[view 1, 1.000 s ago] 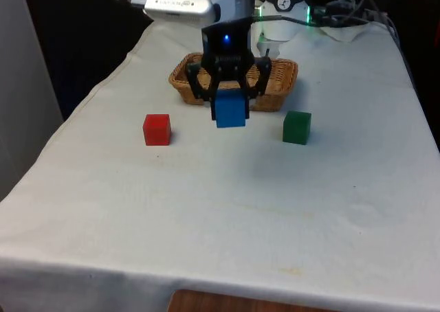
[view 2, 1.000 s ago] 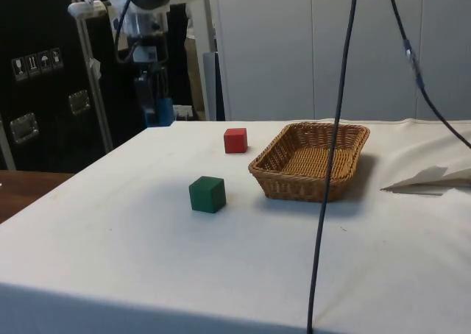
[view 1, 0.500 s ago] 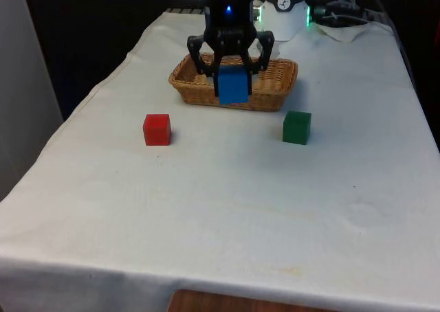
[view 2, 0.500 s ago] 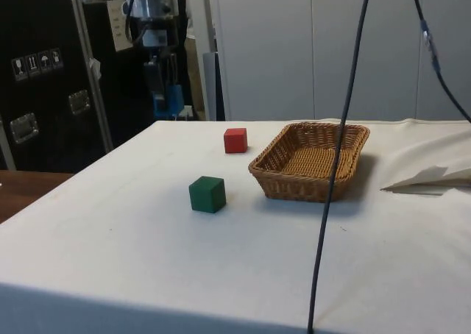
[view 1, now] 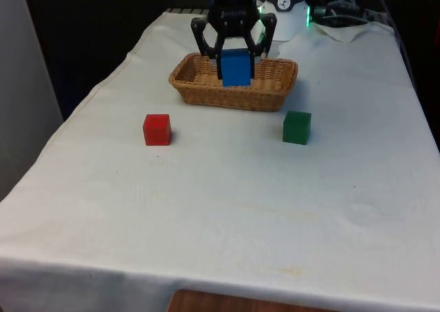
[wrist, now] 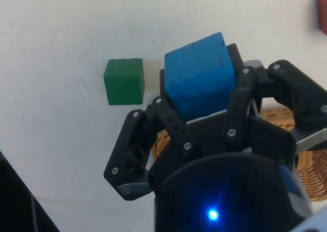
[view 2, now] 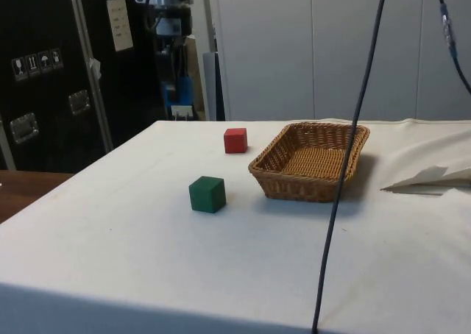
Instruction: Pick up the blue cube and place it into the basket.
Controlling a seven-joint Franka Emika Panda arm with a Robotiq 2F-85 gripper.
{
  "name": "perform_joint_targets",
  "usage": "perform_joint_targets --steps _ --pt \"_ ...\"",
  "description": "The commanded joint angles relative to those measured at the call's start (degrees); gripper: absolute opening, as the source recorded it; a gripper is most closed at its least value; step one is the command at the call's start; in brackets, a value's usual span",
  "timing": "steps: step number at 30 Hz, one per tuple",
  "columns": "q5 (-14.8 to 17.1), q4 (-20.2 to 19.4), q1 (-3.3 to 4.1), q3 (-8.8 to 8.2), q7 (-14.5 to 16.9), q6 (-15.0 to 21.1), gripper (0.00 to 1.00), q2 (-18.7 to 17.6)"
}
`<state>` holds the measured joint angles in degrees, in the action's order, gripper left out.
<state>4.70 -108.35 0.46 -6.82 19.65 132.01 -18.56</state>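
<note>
My gripper (view 1: 236, 71) is shut on the blue cube (view 1: 236, 66) and holds it in the air. In the front view the cube overlaps the near part of the wicker basket (view 1: 234, 103). From the side, the gripper (view 2: 177, 98) and blue cube (view 2: 180, 93) hang high above the table, well above the level of the basket (view 2: 294, 187). In the wrist view the blue cube (wrist: 199, 76) sits tilted between the fingers (wrist: 168, 119), with the basket (wrist: 306, 163) partly hidden under the gripper body.
A red cube (view 1: 157, 129) lies on the cloth at the front view's left of the basket and a green cube (view 1: 297, 127) at its right. Both stand in front of the basket, also seen from the side as red cube (view 2: 235, 140) and green cube (view 2: 207, 194). A cable (view 2: 346, 165) hangs across the side view.
The gripper has carried the blue cube upward and away from the table's front, towards the basket. The red and green cubes and the basket have not moved.
</note>
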Motion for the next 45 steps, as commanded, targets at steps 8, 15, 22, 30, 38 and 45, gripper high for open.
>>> perform_joint_targets --steps 8,15,22,30,38,45 --pt "0.3 -5.3 0.00 0.17 0.3 3.7 0.00 4.1" --pt "-0.1 -8.8 0.00 0.00 0.1 3.8 0.00 7.4" --pt "-0.2 -11.7 0.00 -0.11 0.1 3.7 0.00 10.4" --pt "-0.3 -16.0 0.00 -0.34 0.1 3.4 0.00 15.1" --pt "-0.5 -19.6 -0.06 -0.52 0.1 3.3 0.00 18.6" --pt "-0.5 -22.9 -0.11 -0.63 0.1 3.4 0.00 21.4"
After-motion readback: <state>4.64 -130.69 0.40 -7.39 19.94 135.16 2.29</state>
